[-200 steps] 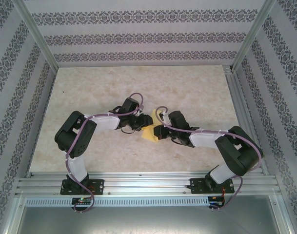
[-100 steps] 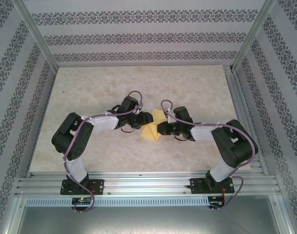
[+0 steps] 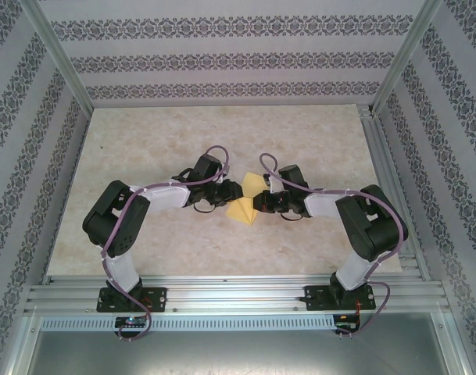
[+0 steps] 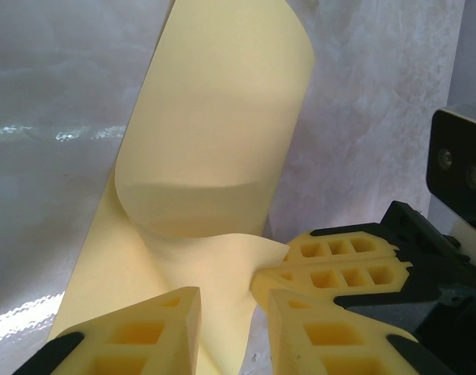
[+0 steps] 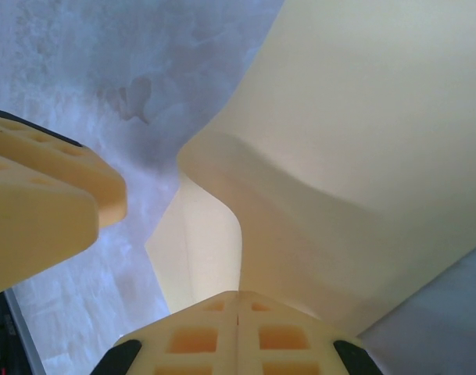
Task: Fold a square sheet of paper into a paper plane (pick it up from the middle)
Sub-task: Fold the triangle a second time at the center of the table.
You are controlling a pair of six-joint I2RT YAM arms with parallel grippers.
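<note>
Over beige table [image 3: 300, 133], right hand [image 5: 238, 305] pinches yellow paper [image 4: 214, 117]; left hand [image 4: 231, 297] stands open.

Left hand [image 3: 234, 190] slightly parted, facing right hand [image 3: 259, 201] clamped shut

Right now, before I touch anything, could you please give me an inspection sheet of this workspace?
Surface: pale marbled table, flat.
Job's things: square sheet of paper, pale yellow, curled and bent, not yet a plane.
Clutter: nothing seen.
Grippers: left pincer with jaws apart and the paper between them; right pincer shut on the paper.
Cables: purple cables looping along both arms.
Surroundings: patterned walls, aluminium frame.
</note>
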